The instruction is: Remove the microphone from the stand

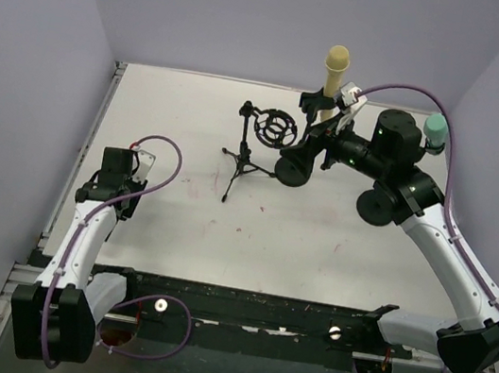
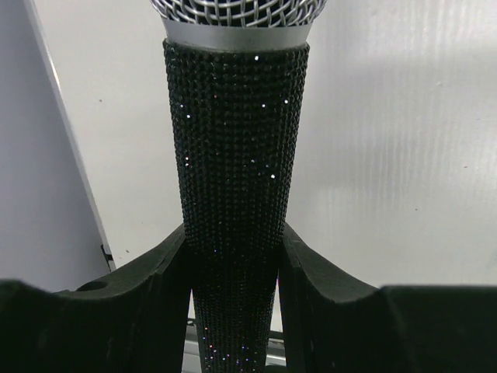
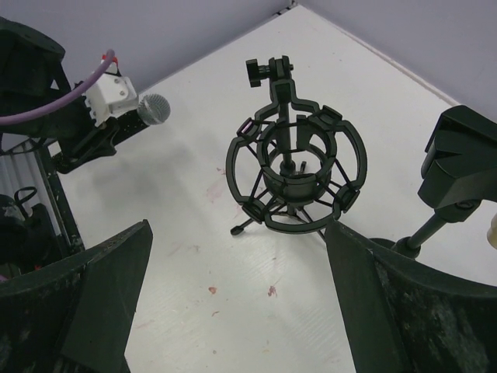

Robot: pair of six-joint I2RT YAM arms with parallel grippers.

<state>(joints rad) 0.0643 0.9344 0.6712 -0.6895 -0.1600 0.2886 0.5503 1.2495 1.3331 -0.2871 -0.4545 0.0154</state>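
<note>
Flanking the right tool (image 3: 237, 225) stand a yellow microphone (image 1: 336, 65) and teal microphone (image 1: 435, 130).

you'll find the microphone (image 2: 237, 194) has a black body covered in tiny beads, rough to the eye and glittering in scattered specks. its grille (image 2: 237, 12) is silvery woven metal mesh with a dull shine. the left fingers (image 2: 151, 307) look matt black and slightly grainy, like foam or rubber. the stand (image 3: 295, 175) is matt black all over, seemingly part metal, part hard plastic. around the stand, the desk (image 3: 194, 249) is smooth matt white with faint reddish specks.
</note>
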